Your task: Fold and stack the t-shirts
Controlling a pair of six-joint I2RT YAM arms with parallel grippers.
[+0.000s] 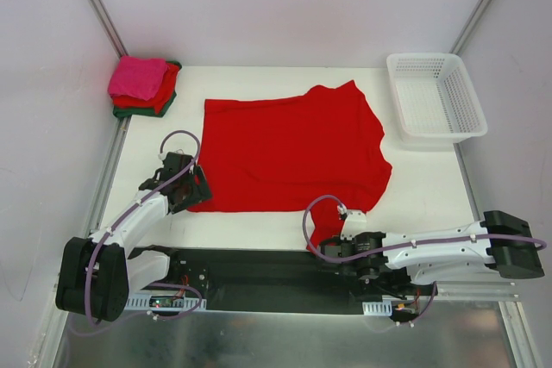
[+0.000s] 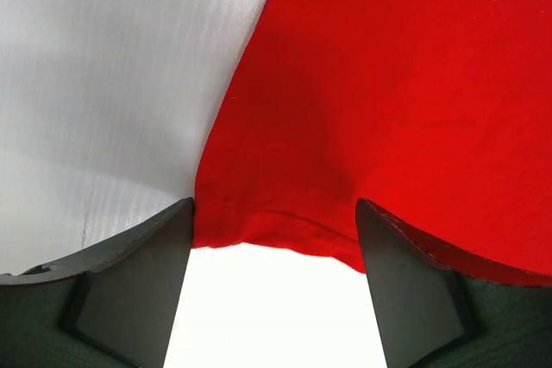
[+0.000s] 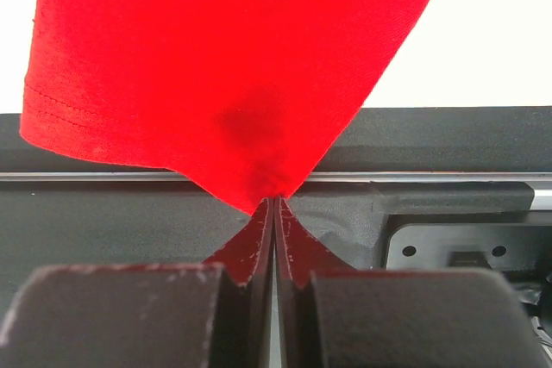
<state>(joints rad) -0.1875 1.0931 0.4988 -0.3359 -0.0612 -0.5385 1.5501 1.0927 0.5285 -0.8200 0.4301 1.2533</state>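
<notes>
Right end effector [image 3: 274, 202] pinching red t-shirt [image 1: 289, 148] corner.

What my white table [image 1: 431, 187] carried

A red t-shirt [image 1: 289, 148] lay spread across its middle, a folded stack [image 1: 142, 88] of shirts sat at my far-left corner, and a white basket [image 1: 435, 96] far right.

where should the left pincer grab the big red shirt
The red shirt's near-left hem corner, coming in low over the bare table: the corner lies flat inside the open left pincer, while the right pincer pinches a near-right corner.
</notes>
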